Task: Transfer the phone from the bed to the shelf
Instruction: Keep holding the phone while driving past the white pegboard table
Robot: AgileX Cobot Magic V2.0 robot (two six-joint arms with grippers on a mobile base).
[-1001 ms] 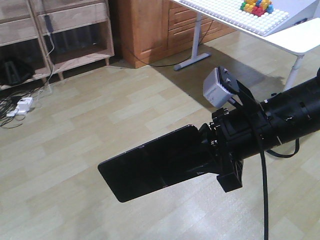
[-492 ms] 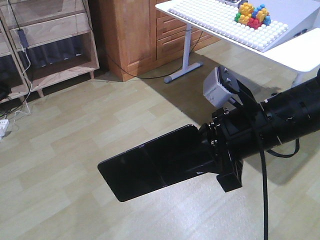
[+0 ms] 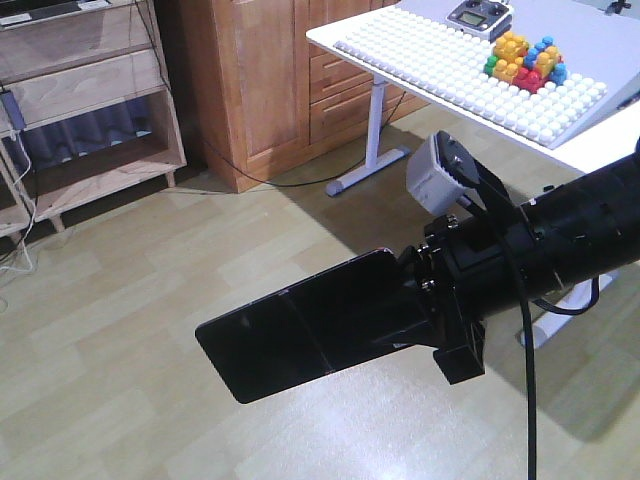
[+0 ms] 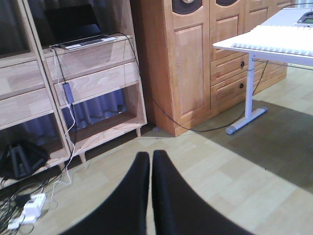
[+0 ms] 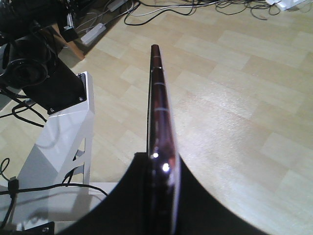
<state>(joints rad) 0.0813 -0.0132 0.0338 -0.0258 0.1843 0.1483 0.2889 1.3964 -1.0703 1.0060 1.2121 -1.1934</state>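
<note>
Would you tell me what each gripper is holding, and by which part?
The right gripper clamps the phone by one short end, across its flat faces; the left gripper is shut, empty.

Shelf [image 4: 98,78]: open laptop [image 4: 78,24] on upper board, dark object [image 4: 19,159] in lower-left bay (can't tell what). Floor [image 3: 120,330]: power strip [image 4: 30,209], cables beside shelf. White surface [image 4: 274,53]: studded board [image 3: 450,70], coloured blocks [image 3: 525,60] on it.

The phone [image 3: 300,335] sticks out leftward from the right gripper [image 3: 405,305], above the floor [image 3: 150,300]. Behind it, to the left, stands the shelf [image 3: 90,100]. A cabinet [image 3: 265,80] stands just right of the shelf. Right of the cabinet is a table [image 3: 325,38] with blocks [image 3: 525,60] on it.
</note>
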